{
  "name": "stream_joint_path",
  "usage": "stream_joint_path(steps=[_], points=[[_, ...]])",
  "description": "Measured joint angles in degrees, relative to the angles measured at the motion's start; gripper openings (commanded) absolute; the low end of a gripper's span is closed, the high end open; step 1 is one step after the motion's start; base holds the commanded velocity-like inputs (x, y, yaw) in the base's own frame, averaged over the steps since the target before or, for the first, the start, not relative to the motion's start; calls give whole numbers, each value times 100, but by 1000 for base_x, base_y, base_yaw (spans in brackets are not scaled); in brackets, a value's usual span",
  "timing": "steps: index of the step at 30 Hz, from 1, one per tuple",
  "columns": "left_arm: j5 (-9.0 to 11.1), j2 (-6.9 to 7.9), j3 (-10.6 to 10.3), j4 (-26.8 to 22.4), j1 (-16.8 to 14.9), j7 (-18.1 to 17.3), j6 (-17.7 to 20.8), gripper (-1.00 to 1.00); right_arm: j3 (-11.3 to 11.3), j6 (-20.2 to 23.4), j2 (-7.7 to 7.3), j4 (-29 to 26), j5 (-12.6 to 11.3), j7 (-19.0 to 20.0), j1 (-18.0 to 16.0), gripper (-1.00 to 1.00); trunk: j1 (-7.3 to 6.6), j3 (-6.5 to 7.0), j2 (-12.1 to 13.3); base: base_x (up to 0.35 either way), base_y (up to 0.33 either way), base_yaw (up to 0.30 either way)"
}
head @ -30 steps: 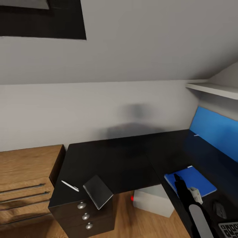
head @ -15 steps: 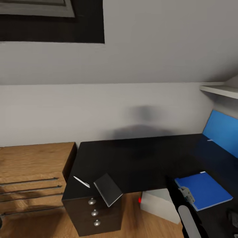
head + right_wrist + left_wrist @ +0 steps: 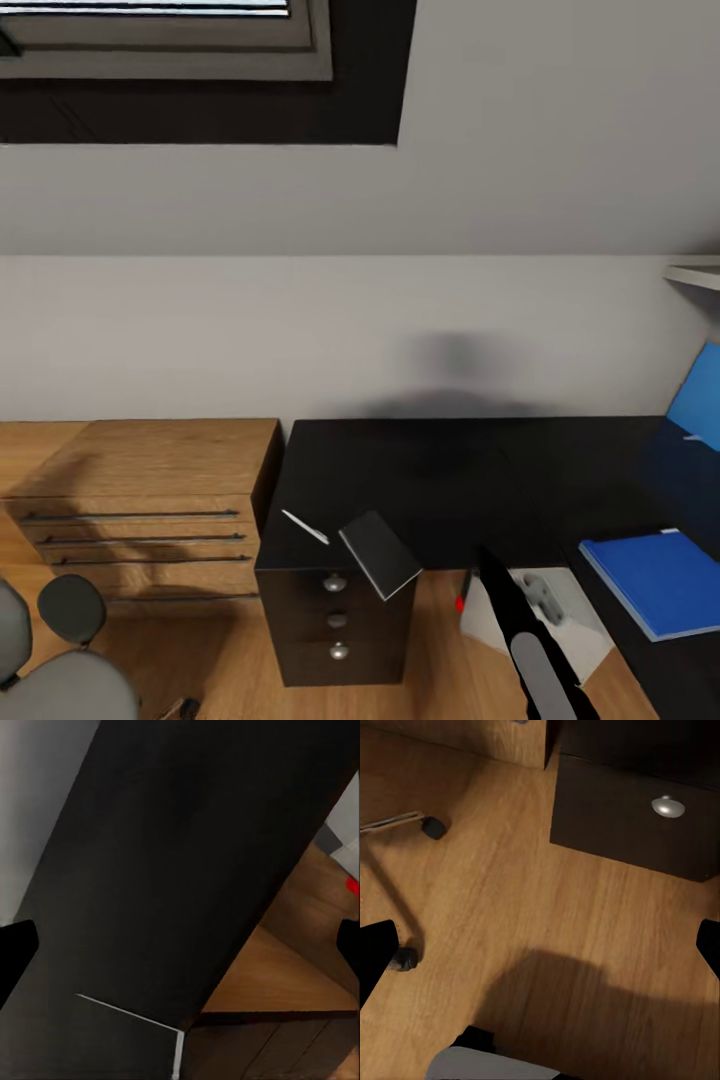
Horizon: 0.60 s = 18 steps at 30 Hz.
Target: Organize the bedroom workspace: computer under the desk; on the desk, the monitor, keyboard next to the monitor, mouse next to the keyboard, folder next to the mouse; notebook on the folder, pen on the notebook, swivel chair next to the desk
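Swinging toward the grey notebook point(image 3: 380, 555) overhanging the desk point(image 3: 440, 480) corner beside the pen point(image 3: 304, 527); my right pincer point(image 3: 180, 945) gapes wide; I'd approach flat, pinch that overhang.

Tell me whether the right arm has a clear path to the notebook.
Probably yes: the right gripper hangs open beside the notebook, which overhangs the desk front edge; nothing stands between them, and the pen lies beyond.

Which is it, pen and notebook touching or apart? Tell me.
Apart. The head view shows the pen lying on the desk with a strip of bare black top between it and the notebook, which overhangs the desk's front edge.
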Motion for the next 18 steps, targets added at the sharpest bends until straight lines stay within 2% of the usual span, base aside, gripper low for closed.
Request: stream_joint_path(steps=[12,18], points=[[6,8,12,-2,0,5,-113,100,354,-566,49,1139,128,83,1,100,0,50,0,-7,10,212],[7,9,9,-1,0,7,-121,100,671,-1097,52,2003,220,99,1,100,0,74,0,-17,11,216]])
